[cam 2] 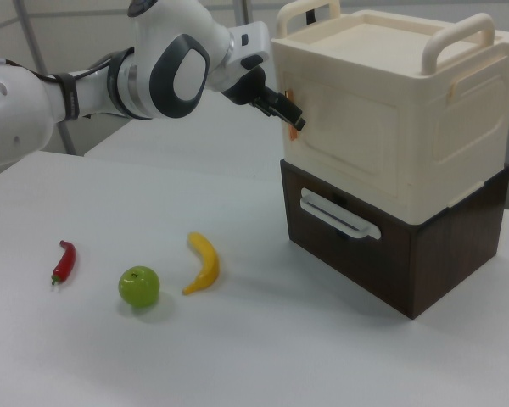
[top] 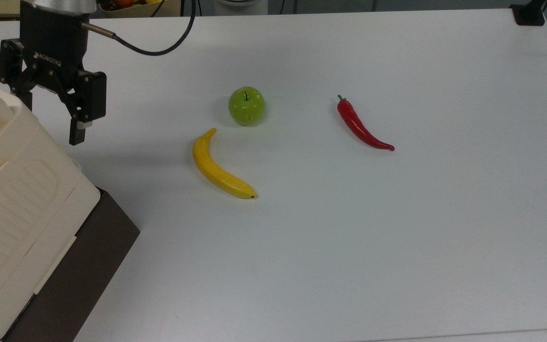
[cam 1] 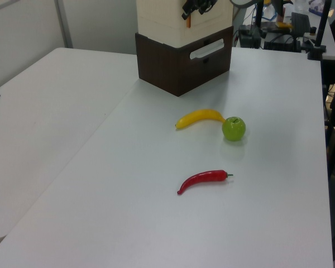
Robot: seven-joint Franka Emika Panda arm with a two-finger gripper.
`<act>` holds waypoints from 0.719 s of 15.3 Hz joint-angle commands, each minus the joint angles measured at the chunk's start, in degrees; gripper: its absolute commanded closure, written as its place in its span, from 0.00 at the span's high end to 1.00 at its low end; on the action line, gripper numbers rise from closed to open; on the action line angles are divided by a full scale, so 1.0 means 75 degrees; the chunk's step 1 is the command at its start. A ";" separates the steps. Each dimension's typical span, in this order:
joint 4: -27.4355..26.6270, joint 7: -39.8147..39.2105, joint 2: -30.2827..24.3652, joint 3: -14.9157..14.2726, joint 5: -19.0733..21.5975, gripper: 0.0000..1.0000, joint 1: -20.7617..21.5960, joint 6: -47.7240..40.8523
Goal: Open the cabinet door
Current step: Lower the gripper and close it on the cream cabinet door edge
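Setting: a white bench (top: 397,237) carrying a cream cabinet (cam 2: 390,127) that sits on a dark brown drawer base (cam 2: 382,254), plus three loose pieces of toy produce.
Cabinet door: the cream front panel (cam 2: 343,144) facing the produce in the right view; it looks flush and shut. An orange tab (cam 2: 293,108) shows at its edge nearest the arm.
Gripper: the black gripper (top: 52,126) on the Franka arm hangs at the cabinet's upper corner, in the top view's upper left.
Jaws: open, with a wide gap between the two fingers.
Key relation: in the right view the fingertips sit right at the orange tab, on the right view's left edge of the door. The door's long edge there runs up and down, so the jaws seem set to straddle that edge. Whether they touch it cannot be told.
Likely next move, as a judgement: close on the tab or edge, then swing the door outward, away from the cabinet face.
Writing: "ROBOTIQ" in white letters on the gripper body.
Other things: a green apple (top: 246,105), a yellow banana (top: 217,166) just beside it, and a red chili pepper (top: 361,126) well apart from both. All lie clear of the cabinet.
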 commanded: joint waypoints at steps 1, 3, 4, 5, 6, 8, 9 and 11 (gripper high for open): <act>0.0168 0.0335 0.0121 -0.0005 -0.0142 0.84 0.0042 0.0156; 0.0156 0.0335 0.0109 -0.0005 -0.0142 0.66 0.0042 0.0144; 0.0156 0.0335 0.0109 -0.0005 -0.0177 0.58 0.0054 0.0144; 0.0156 0.0335 0.0109 0.0006 -0.0235 0.51 0.0042 0.0144; 0.0156 0.0335 0.0109 0.0006 -0.0294 0.46 0.0054 0.0132; 0.0144 0.0335 0.0097 0.0030 -0.0411 0.37 0.0054 0.0132; 0.0144 0.0335 0.0097 0.0030 -0.0458 0.34 0.0054 0.0132; 0.0133 0.0312 0.0086 0.0030 -0.0470 0.27 0.0054 0.0121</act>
